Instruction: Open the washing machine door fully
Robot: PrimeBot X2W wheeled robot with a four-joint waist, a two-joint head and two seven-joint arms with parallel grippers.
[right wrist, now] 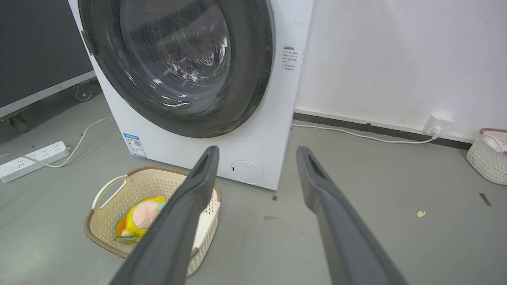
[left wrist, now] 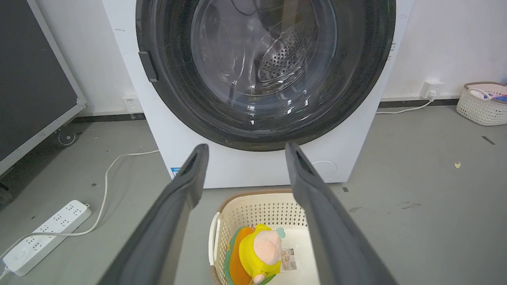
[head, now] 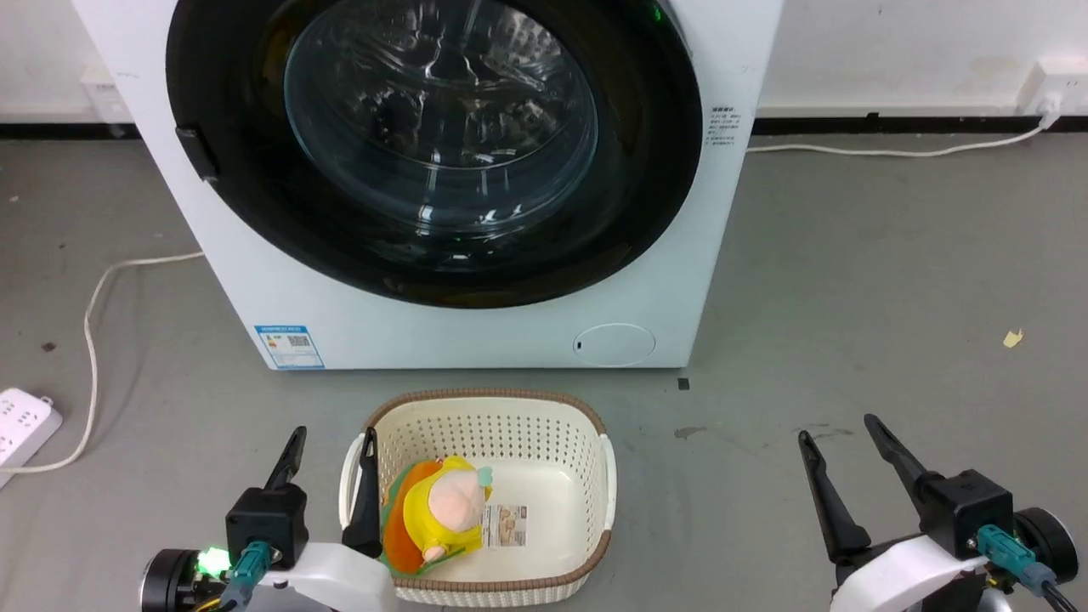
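Okay, grey concrete floor (head: 850, 297), scuffed and spotted, lies under both claws; white wall (right wrist: 396, 59) with black skirting runs far ahead of them, behind the washer (head: 476, 331).

Left claw (head: 333, 433) low and wide, fingers well spread, gripping nothing; right claw (head: 837, 427) likewise wide and bare, well apart from the left.

Door (head: 646, 170) is shut against the washer front, straight ahead of the left claw and ahead-left of the right claw; its tab (head: 197, 153) is on the rim side ahead-left of the left claw; neither claw touches it.

Basket (head: 476, 408) stands on the floor between the left claw and the washer, just beside that claw on its right; one left finger crosses the basket's left rim in the head view, touching or above I cannot tell; yellow-orange toy (head: 438, 510) lies inside with a paper tag.

Sticker (head: 289, 346) is low on the washer ahead of the left claw; flap (head: 614, 344) is ahead-left of the right claw.

Power strip (head: 21, 425) and cable (head: 89, 323) lie left of the left claw; dark panel (left wrist: 31, 71) on casters stands further left.

Socket (head: 1050, 85) on the wall ahead-right of the right claw; second basket (left wrist: 481, 105) by the wall far right; yellow scrap (head: 1011, 338) on the floor ahead-right of the right claw.
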